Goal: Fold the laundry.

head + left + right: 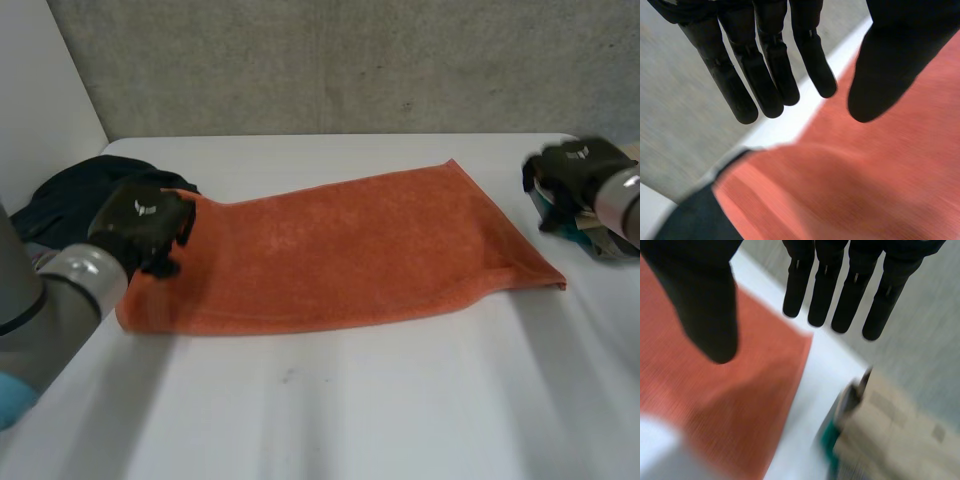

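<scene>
An orange towel [340, 250] lies flat on the white table [330, 410], stretched from left to right. My left hand [142, 226] hovers over the towel's left end, its fingers [760, 75] straight and apart from the thumb, holding nothing; the orange towel [875, 185] lies below the palm. My right hand [572, 168] is off the towel's far right corner, over the stacked laundry. Its fingers [840, 295] are straight and empty, with the orange towel's [725, 395] corner under the thumb.
A dark blue garment [75, 195] is heaped at the table's left edge, behind my left hand; this dark garment [695, 220] touches the towel's end. A stack of folded beige and teal cloths [890, 435] sits at the right edge [590, 235]. A grey wall stands behind.
</scene>
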